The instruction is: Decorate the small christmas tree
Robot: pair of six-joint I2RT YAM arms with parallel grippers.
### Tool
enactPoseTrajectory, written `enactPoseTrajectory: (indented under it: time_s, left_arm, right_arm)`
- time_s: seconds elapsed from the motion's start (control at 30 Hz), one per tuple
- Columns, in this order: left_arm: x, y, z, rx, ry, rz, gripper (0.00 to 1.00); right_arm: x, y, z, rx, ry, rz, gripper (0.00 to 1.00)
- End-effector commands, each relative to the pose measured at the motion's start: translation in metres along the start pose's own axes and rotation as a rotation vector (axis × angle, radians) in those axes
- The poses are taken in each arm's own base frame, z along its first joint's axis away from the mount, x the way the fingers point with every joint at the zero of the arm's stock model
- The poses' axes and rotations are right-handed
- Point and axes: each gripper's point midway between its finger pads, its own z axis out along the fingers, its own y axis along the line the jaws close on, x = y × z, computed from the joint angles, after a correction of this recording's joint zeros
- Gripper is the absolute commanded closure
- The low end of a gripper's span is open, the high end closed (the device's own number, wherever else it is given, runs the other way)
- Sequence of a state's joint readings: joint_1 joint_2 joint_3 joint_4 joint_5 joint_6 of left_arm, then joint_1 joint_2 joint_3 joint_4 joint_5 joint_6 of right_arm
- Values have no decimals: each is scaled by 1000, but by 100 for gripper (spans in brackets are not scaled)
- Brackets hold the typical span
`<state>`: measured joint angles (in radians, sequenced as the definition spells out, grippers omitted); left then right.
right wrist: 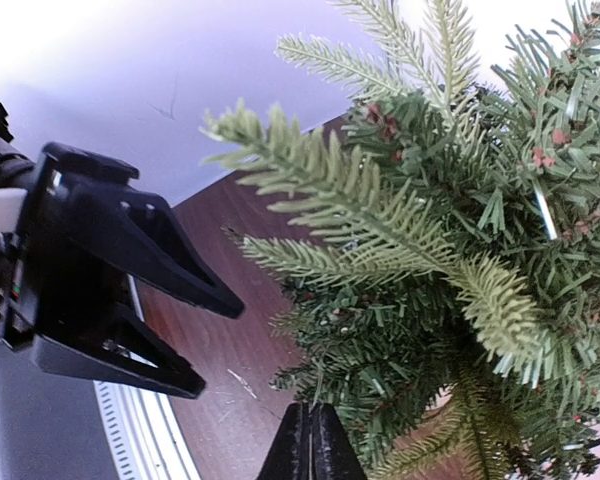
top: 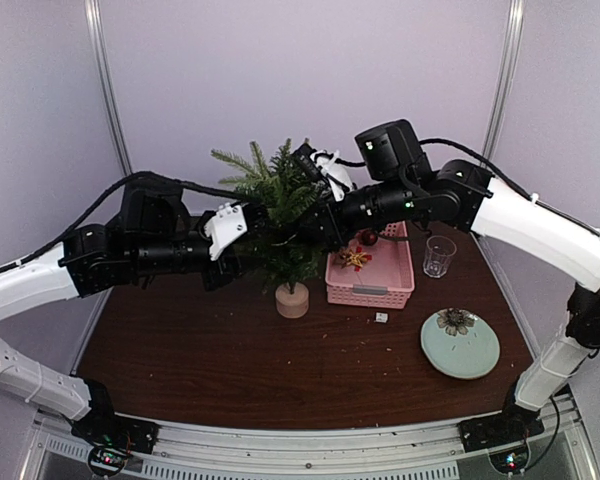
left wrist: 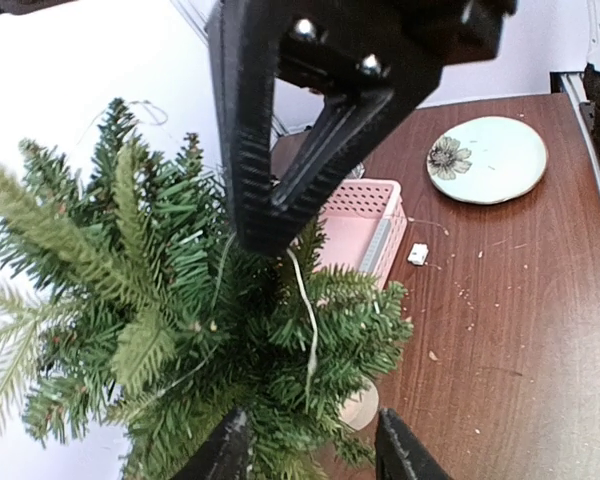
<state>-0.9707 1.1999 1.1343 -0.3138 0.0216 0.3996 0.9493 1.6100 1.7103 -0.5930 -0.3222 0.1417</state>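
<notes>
Toward the counter's far edge, the right gripper (right wrist: 311, 430), pinched shut on a pale thread (left wrist: 306, 320), should drape it gently over the small christmas tree (top: 280, 200); the left gripper (left wrist: 313, 440) hangs open.

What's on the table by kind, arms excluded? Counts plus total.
small christmas tree: 1
pink basket: 1
ornaments seen in the basket: 2, a red ball and a red-and-gold piece
clear glass: 1
pale green plate: 1
small white bit: 1, too small to identify
Total: 7
</notes>
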Motion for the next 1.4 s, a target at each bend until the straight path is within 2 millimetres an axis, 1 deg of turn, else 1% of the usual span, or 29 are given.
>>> enactPoseTrajectory:
  time_s: [0.0,0.03,0.23,0.4,0.57,0.63,0.8,0.93,1.03,1.17,1.37]
  left_arm:
    - [5,-4,-12,-1,2,-78,57]
    - [8,-5,-14,2,10,-89,57]
    - [19,11,-25,-93,32,-173,56]
    - [23,27,-24,-160,15,-247,59]
    - [23,33,-20,-181,-4,-278,60]
    - [23,35,-20,-187,-12,-289,60]
    - [26,34,-16,-176,-8,-299,60]
    - [28,35,-17,-180,-9,-298,60]
    - [30,36,-16,-181,-9,-299,60]
    - [30,36,-15,-181,-12,-292,60]
    - [33,34,-14,-178,-10,-289,60]
  right_arm:
    - [-3,-12,-8,106,-2,-160,100]
    - [-3,-15,-8,123,0,-188,100]
    - [-5,-25,-12,235,3,-355,100]
    - [-6,-26,-8,332,2,-522,100]
    - [-1,-25,2,439,37,-709,100]
    - [-2,-25,1,474,43,-763,100]
    - [-10,-22,-12,482,36,-833,100]
    - [-3,-24,-16,480,86,-913,100]
    - [5,-29,-16,483,133,-966,100]
    - [7,-28,-15,467,148,-992,100]
    - [19,-31,-11,452,202,-1056,100]
